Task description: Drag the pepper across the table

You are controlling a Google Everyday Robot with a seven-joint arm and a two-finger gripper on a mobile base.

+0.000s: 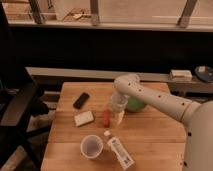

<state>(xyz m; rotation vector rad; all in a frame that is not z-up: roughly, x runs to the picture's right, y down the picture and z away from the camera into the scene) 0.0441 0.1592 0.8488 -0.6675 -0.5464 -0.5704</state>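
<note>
The small red-orange pepper (106, 117) lies near the middle of the light-brown wooden table (155, 140). My gripper (115, 114) hangs from the white arm that reaches in from the right, and sits right beside the pepper on its right, close to the tabletop. The green bowl (136, 105) is partly hidden behind the arm.
A black phone-like object (81, 100) lies at the back left. A pale sponge (83, 118) lies left of the pepper. A white cup (91, 146) and a lying white labelled bottle (119, 150) are near the front edge. A dark chair (17, 107) stands to the left.
</note>
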